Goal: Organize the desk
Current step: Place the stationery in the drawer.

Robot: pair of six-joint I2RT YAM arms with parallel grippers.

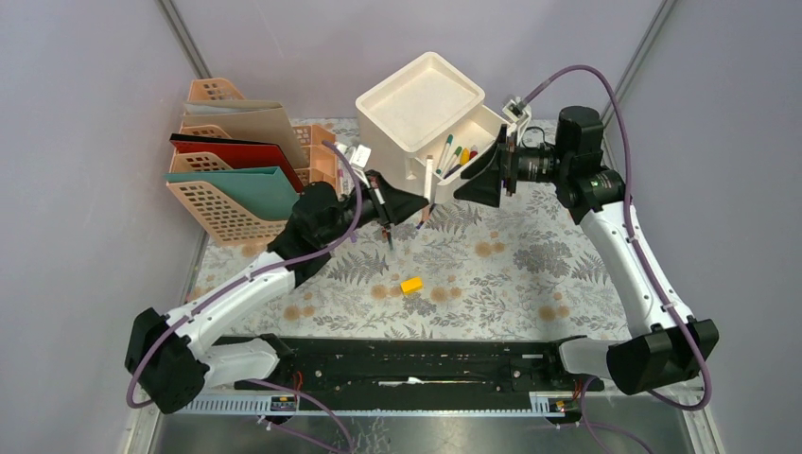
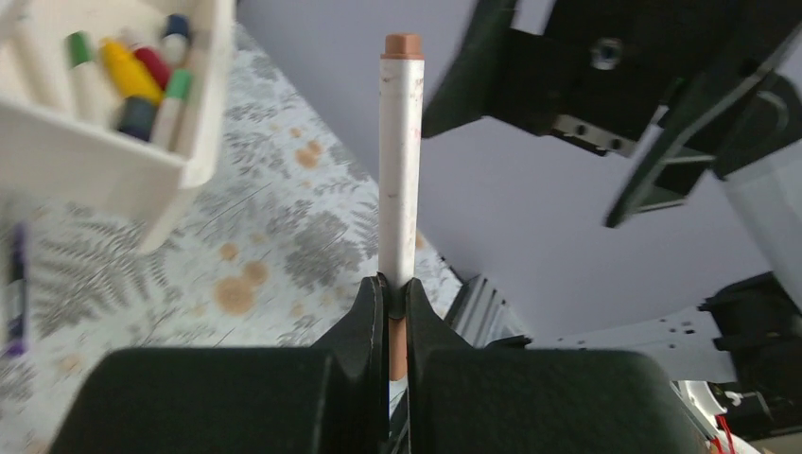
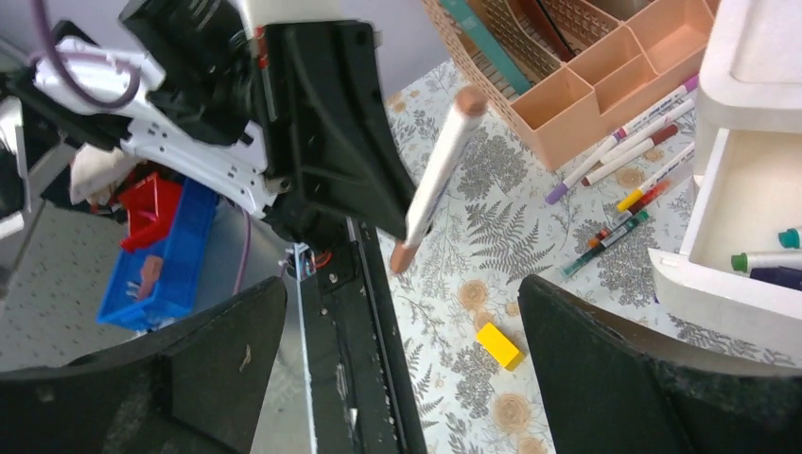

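rail: black rail point(image 1: 407, 364) across the bottom of the top view, an arm base at each end.
bench point(image 1: 539, 274): covered in leaf-and-flower cloth, it fills the middle of the top view, from the rail up to the rack and box.
block point(image 1: 410, 284): small and yellow, lying alone on the cloth just below centre, well apart from both grippers.
left gripper point(image 1: 416, 203): at the centre of the top view, clenched on the marker, jaws pinched on the lower part of the barrel.
marker point(image 1: 427, 184): white barrel with tan ends, tilted a little; its lower tip seems clear of the cloth, though the view is poor.
right gripper point(image 1: 470, 184): just right of the marker and facing it, released, jaws spread wide with nothing between them.
loose markers point(image 3: 624, 142): several lie on the cloth between rack and box.
rack point(image 1: 227, 203): peach mesh, upper left, with teal, red and beige folders point(image 1: 251, 156) standing in it.
box point(image 1: 421, 99): white, top centre, a shallow tray on top.
drawer point(image 1: 463, 151): stands open on the box's right, coloured markers inside.
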